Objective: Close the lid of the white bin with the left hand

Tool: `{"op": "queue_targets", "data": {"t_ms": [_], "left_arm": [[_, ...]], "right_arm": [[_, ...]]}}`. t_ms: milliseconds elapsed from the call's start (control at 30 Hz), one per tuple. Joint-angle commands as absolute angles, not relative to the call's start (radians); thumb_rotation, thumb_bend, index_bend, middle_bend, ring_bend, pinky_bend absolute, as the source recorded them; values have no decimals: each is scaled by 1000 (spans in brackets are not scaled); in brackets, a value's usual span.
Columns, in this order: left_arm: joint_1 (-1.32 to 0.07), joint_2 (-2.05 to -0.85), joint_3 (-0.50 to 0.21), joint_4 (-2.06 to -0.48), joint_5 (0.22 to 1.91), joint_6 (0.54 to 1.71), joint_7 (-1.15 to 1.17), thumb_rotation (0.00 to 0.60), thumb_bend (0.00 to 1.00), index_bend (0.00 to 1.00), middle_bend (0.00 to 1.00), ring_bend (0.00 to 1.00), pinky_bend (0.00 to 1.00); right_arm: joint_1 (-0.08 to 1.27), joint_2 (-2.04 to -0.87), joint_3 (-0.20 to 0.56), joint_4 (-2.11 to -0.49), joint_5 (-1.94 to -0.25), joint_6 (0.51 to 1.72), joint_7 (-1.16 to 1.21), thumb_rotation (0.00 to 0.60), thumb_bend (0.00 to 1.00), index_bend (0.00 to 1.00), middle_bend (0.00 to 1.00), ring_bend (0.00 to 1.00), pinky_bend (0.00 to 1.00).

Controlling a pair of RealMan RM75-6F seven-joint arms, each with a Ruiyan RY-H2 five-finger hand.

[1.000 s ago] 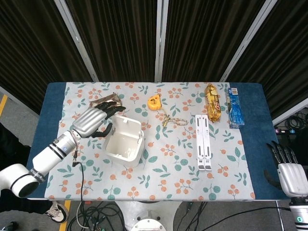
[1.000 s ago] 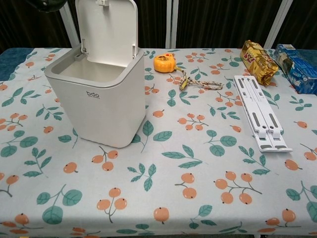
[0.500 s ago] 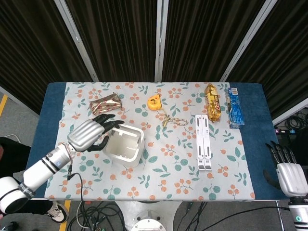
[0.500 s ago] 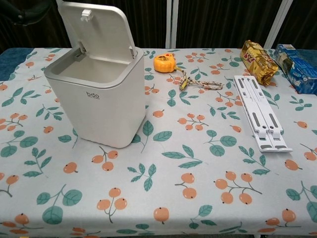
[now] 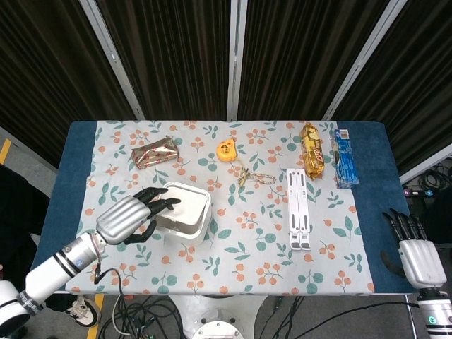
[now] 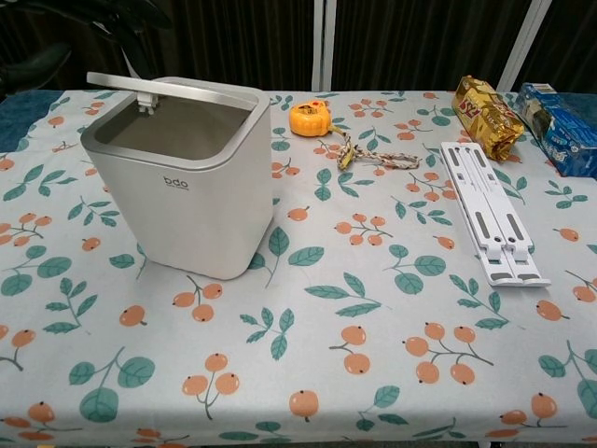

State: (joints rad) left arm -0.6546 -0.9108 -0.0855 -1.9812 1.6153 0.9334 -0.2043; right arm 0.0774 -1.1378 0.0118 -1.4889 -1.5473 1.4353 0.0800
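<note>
The white bin (image 5: 185, 212) (image 6: 182, 182) stands left of the table's middle. Its lid (image 5: 187, 203) (image 6: 173, 89) is tipped far down, close to level, with a narrow gap still showing above the rim in the chest view. My left hand (image 5: 131, 215) reaches in from the left, its dark fingertips (image 5: 164, 203) spread and resting on the lid's top; in the chest view dark fingers (image 6: 131, 14) show above the lid. My right hand (image 5: 414, 258) hangs off the table's right edge, fingers spread and holding nothing.
A brown snack pack (image 5: 154, 152) lies behind the bin. An orange tape measure (image 5: 226, 150) with a cord, a white folding stand (image 5: 298, 208), a gold packet (image 5: 312, 150) and a blue packet (image 5: 343, 157) lie to the right.
The lid has swung from upright down to nearly flat. My left hand has followed it toward me, staying on the lid. The right hand barely shifted.
</note>
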Motion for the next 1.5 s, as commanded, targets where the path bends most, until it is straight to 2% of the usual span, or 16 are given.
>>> {"op": "queue_targets", "data": {"t_ms": [33,733,1100,1233,1333,1500], "left_arm": [[-646,-945,-70,-1960,1621,944,-191,600,708,111,260,34,101],[-636,-1068,-39,-1894,1578,957,-80,600,708,112,266,34,101],[-624,-1076,-33,-1903,1568,983,-42,600,707,112,266,34,101],[-597,-1050,-60,-1927,1567,1066,-66,600,690,112,265,34,101],[-547,-1030,-83,-1933,1567,1180,-71,600,673,112,260,34,102],[-435,-1005,-72,-1920,1568,1350,-15,600,655,113,250,34,103]], "right_arm": [[77,-1137,12,-1490,-1547,1435,80,600,295,0,0,0,0],[78,-1140,9,-1474,-1540,1426,95,600,296,0,0,0,0],[79,-1143,8,-1473,-1541,1424,96,600,296,0,0,0,0],[78,-1141,9,-1474,-1540,1429,98,600,296,0,0,0,0],[77,-1141,10,-1474,-1539,1431,99,600,297,0,0,0,0],[76,-1137,12,-1476,-1541,1439,104,600,297,0,0,0,0]]}}
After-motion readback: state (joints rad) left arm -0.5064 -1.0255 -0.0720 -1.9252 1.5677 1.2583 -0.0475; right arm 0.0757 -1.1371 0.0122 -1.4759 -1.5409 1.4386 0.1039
